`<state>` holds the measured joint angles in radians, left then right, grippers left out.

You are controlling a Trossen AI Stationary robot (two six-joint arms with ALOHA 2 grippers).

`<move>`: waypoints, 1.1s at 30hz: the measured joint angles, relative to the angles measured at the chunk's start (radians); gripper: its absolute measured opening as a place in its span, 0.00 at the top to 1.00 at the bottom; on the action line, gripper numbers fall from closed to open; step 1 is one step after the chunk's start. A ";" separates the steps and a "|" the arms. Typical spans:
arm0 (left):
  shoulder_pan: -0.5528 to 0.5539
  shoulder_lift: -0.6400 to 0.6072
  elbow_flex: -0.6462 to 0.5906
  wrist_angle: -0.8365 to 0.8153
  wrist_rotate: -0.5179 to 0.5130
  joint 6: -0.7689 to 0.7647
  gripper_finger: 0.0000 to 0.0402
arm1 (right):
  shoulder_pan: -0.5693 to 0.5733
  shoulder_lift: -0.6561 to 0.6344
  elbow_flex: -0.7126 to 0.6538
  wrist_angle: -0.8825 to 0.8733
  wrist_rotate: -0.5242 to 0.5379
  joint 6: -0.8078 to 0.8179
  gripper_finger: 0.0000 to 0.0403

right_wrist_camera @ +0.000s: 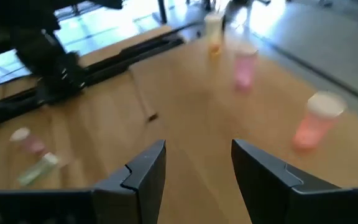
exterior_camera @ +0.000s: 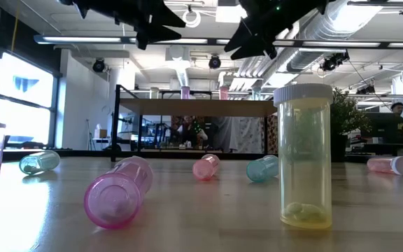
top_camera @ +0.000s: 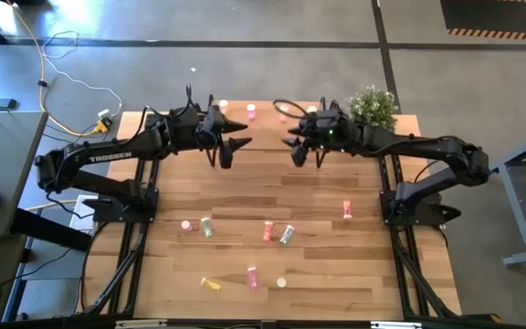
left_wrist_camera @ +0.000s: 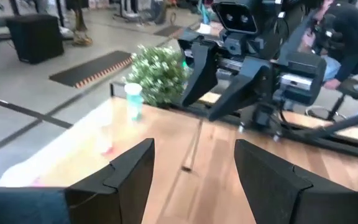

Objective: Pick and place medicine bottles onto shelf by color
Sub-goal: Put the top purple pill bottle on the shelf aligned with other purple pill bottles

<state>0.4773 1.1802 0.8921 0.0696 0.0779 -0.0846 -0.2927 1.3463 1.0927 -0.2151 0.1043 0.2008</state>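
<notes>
Looking down from the high view, both arms are seen raised over the far part of the table, the left gripper (top_camera: 237,144) and right gripper (top_camera: 295,146) facing each other with only a small gap between; a collision is judged possible if either is swung inward. Nothing is held by either. Most bottles (top_camera: 268,232) are scattered on the near half of the table (top_camera: 318,196), well apart from the grippers, so a long reach is needed and a lying bottle could be rolled away by a finger that lands off-centre. A few bottles (top_camera: 251,111) stand near the far edge, where the shelf seems to be, though its outline cannot be made out from above. In the low view, the shelf (exterior_camera: 194,107) is seen behind the bottles, a yellow bottle (exterior_camera: 303,157) stands upright closest to the camera and a pink bottle (exterior_camera: 119,192) lies on its side; the upright one could be tipped by a passing arm. In the left wrist view, the left fingers (left_wrist_camera: 130,174) are spread with nothing between them, and the right arm is seen close ahead. In the right wrist view, the right fingers (right_wrist_camera: 145,169) are likewise parted and empty, over standing bottles (right_wrist_camera: 244,67) that could be knocked by a careless descent.
</notes>
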 joint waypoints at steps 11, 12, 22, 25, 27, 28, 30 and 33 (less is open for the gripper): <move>-0.115 -0.065 0.000 -0.366 -0.079 -0.143 0.47 | 0.080 -0.001 0.000 -0.171 0.000 0.139 0.57; -0.129 -0.070 0.000 -0.401 -0.095 -0.153 0.47 | 0.080 -0.001 0.000 -0.171 0.001 0.139 0.57; -0.300 -0.097 0.000 -0.730 -0.145 -0.336 0.47 | 0.024 -0.001 0.000 -0.170 0.001 0.089 0.57; -0.368 -0.112 0.000 -0.820 -0.157 -0.381 0.47 | -0.002 -0.001 0.000 -0.170 -0.018 0.060 0.57; -0.415 -0.121 0.000 -0.881 -0.165 -0.403 0.47 | -0.018 -0.001 0.000 -0.170 -0.046 0.044 0.57; -0.438 -0.126 0.000 -0.904 -0.169 -0.413 0.47 | -0.026 -0.001 0.000 -0.170 -0.058 0.039 0.57; -0.484 -0.136 0.000 -0.957 -0.172 -0.427 0.47 | -0.038 -0.001 0.000 -0.172 -0.078 0.027 0.57; -0.551 -0.146 0.000 -1.028 -0.185 -0.463 0.47 | -0.054 -0.001 0.000 -0.175 -0.103 0.015 0.57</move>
<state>-0.0735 1.0337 0.8917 -0.9579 -0.1072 -0.5472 -0.3469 1.3457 1.0927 -0.3901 0.0013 0.2160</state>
